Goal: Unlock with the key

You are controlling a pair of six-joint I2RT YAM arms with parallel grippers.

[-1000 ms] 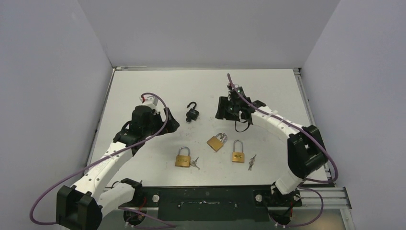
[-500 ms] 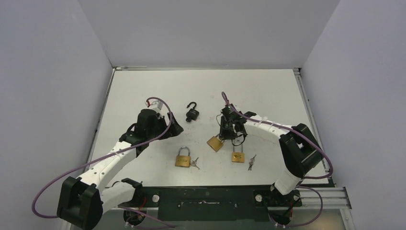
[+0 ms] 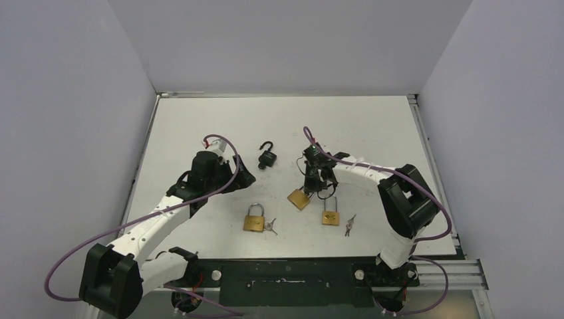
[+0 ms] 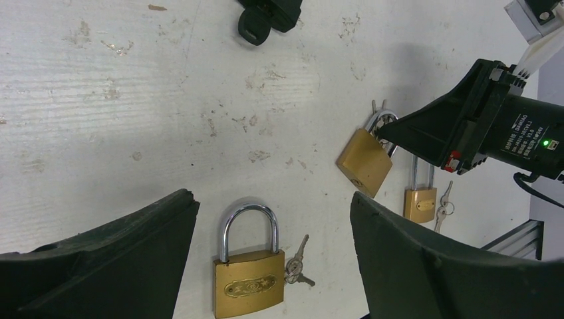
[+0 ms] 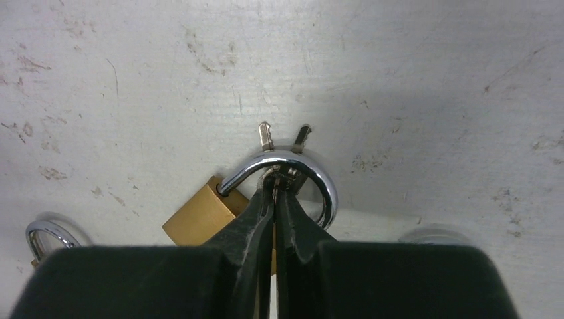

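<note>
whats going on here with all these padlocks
Two robot arms are working over a table strewn with padlocks and keys. The right arm's fingers are pinched shut at the shackle of the middle brass padlock, right where its keys lie. Whether they actually hold a key is unclear. The left arm's fingers hang open above another brass padlock. A black padlock farther back already has its shackle open.

Right gripper [image 5: 275, 187] is pinching closed over the padlock [image 5: 199, 216] at its shackle [image 5: 318, 174]; two keys [image 5: 265, 135] are poking out just beyond the padlock.
</note>
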